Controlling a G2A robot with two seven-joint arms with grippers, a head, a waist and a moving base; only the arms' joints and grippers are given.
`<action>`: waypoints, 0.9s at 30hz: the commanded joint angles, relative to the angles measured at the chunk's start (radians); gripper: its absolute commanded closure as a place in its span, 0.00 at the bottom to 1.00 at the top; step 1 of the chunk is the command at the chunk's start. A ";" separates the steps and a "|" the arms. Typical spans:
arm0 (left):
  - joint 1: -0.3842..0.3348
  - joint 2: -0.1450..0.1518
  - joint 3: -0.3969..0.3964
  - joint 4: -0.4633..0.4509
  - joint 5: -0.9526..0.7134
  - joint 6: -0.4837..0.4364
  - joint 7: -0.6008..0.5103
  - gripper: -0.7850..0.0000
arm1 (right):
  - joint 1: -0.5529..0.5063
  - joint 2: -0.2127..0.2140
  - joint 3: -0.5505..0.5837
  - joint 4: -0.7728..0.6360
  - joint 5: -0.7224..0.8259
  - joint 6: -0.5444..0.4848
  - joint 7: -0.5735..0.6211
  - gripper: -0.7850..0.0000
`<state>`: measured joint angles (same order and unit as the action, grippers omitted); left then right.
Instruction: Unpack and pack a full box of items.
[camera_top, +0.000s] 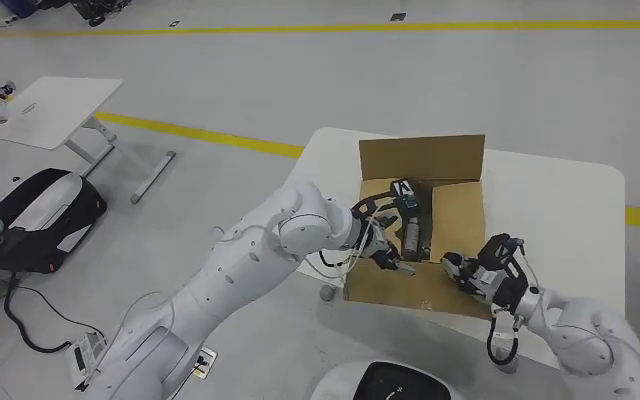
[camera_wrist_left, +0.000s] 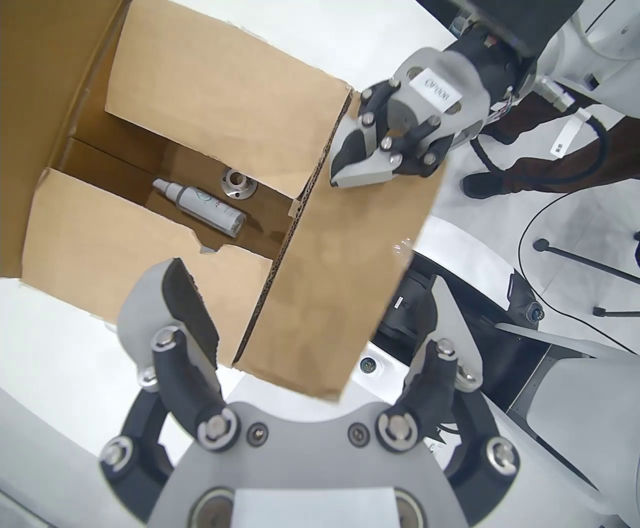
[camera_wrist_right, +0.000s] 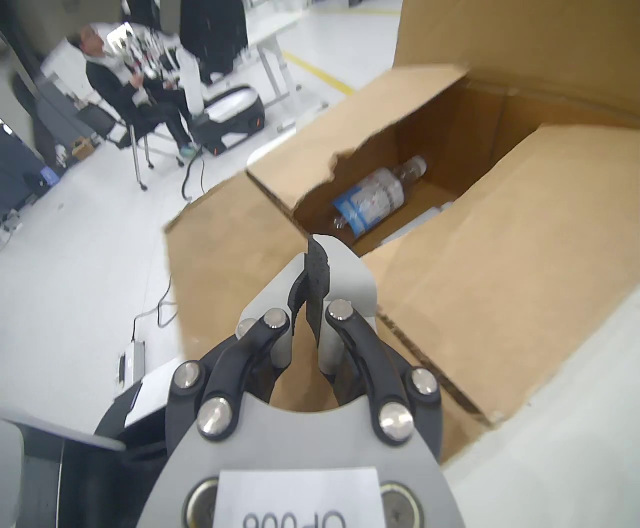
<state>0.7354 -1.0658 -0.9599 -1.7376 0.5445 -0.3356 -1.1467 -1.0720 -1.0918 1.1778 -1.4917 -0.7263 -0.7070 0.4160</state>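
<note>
our left jaws stand spread wide, released, over a front flap (camera_wrist_left: 350, 260) of the box (camera_top: 420, 157). our right jaws are clenched, tips against that flap's far corner. the box sits on the bench (camera_top: 560, 200), with a spray bottle (camera_wrist_left: 200, 205) and a metal flange (camera_wrist_left: 239, 182) inside.

The top view looks down from overhead, farther off; both wrist views closely face the shared box (camera_top: 422, 158).

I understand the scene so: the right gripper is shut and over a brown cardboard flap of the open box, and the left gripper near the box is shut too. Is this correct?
Not entirely. The left gripper is open, its fingers spread wide, as the left wrist view shows. The rest stands: the right gripper is shut and over a brown cardboard flap of the open box.
</note>
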 joint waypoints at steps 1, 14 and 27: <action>0.004 -0.001 -0.008 0.005 -0.017 0.023 0.021 0.00 | -0.030 0.007 0.067 -0.034 -0.009 0.043 -0.089 1.00; -0.029 -0.025 0.038 0.064 -0.034 0.157 0.112 0.00 | -0.072 -0.003 0.134 0.085 -0.010 0.364 -0.217 1.00; -0.051 -0.035 0.062 0.089 -0.009 0.191 0.132 0.00 | -0.017 -0.033 -0.022 0.159 -0.063 0.235 -0.191 1.00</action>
<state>0.6841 -1.1006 -0.8980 -1.6485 0.5357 -0.1450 -1.0144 -1.0867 -1.1252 1.1590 -1.3289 -0.7855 -0.4541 0.2208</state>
